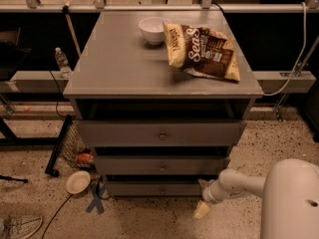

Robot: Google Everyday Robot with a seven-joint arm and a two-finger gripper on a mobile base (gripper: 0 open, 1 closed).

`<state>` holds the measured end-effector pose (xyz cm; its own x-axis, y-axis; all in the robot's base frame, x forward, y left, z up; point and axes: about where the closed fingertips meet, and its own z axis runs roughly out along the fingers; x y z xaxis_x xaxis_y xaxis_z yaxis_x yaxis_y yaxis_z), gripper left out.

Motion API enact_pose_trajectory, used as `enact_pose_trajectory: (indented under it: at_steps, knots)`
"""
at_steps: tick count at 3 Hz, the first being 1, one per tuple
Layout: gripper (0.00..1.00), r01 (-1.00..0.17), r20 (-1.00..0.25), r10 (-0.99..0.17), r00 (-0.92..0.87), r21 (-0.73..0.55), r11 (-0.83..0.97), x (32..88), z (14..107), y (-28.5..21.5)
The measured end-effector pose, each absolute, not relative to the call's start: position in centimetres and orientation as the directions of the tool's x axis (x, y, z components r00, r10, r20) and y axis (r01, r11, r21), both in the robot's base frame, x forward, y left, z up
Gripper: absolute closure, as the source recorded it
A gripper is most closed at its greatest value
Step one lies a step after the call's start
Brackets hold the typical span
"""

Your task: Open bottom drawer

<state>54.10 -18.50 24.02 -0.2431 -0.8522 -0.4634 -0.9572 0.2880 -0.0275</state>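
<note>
The grey cabinet (124, 63) has three drawers. The bottom drawer (149, 188) is the lowest and slimmest, with a small round knob (162, 189) at its centre; its front sits about flush under the middle drawer (162, 166). My gripper (202, 208) hangs low at the cabinet's lower right corner, to the right of the bottom drawer and a little above the floor, on the white arm (239, 183). It points down and left and holds nothing that I can see. It does not touch the knob.
A white bowl (151, 30) and a chip bag (202, 51) lie on the cabinet top. On the floor at left are a round bowl (78, 181), blue tape (96, 199), a shoe (20, 226) and cables. A water bottle (61, 62) stands at the back left.
</note>
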Motion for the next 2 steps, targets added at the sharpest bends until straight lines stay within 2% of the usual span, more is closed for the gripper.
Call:
enact_pose_trajectory:
  at_steps: [2]
  knots:
    - [0.00, -0.963, -0.360, -0.912, -0.198, -0.099, 0.249, 55.7, 21.5, -18.7]
